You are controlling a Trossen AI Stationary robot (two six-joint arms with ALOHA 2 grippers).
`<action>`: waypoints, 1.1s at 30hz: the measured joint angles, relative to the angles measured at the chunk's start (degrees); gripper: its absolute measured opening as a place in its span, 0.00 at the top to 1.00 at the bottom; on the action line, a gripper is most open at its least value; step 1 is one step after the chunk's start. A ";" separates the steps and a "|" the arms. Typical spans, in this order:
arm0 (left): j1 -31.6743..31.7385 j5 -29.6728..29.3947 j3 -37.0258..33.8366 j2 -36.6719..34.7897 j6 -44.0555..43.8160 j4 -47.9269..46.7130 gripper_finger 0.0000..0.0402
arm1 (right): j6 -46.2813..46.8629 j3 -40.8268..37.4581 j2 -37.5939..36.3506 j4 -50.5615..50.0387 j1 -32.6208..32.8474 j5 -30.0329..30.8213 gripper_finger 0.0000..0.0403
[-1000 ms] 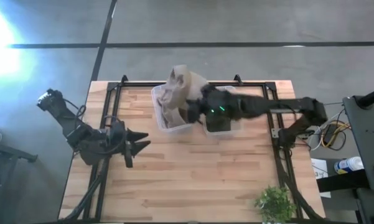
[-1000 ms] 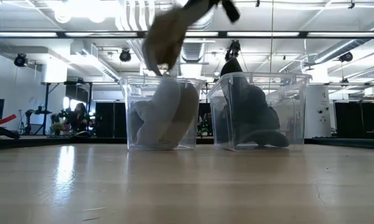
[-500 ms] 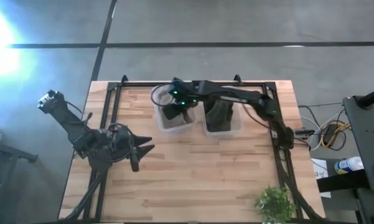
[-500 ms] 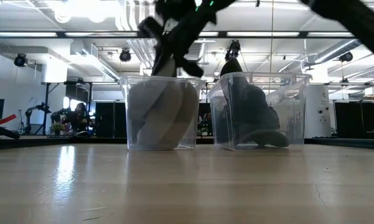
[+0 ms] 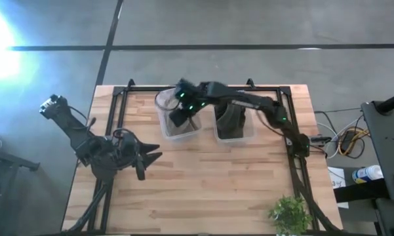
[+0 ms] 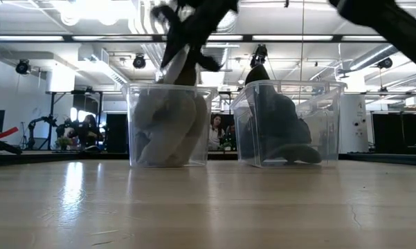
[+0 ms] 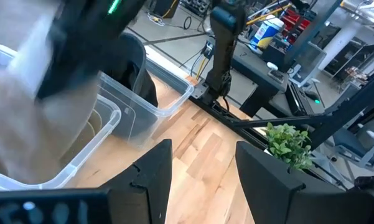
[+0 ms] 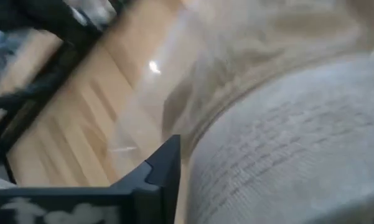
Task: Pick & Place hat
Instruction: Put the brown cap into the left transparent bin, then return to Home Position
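Note:
A beige knit hat lies in the left clear bin, and its top reaches a little above the rim. It also fills the right wrist view. My right gripper is over this bin, at its rim, right against the hat. The hat hides whether it is open or shut. My left gripper is open and empty, above the table's left part and pointing toward the bins.
A second clear bin holding dark hats stands just right of the first. A small green plant stands at the near right corner. Black frame rails run along the table's left and right sides. Bare wood lies near the front.
My right gripper has carried the beige hat from above the bins toward the table's left edge and down into the left bin. The hat now lies inside the bin. The left bin has slid a little toward the table's left edge.

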 joint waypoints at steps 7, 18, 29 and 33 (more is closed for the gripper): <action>0.08 0.01 0.03 -1.48 2.14 0.01 0.57 | -7.65 -0.28 -9.62 -1.17 0.84 5.07 0.60; 0.55 0.46 0.05 -5.32 5.42 -0.03 0.57 | -11.58 -9.06 -12.33 -1.79 4.58 9.50 0.57; 1.22 9.43 -4.83 -12.94 15.63 3.37 0.57 | -16.79 -32.17 -40.56 7.72 19.86 43.35 0.58; 5.61 25.90 -14.47 -15.13 26.87 23.83 0.57 | -10.73 -46.17 -50.92 16.37 23.93 40.85 0.58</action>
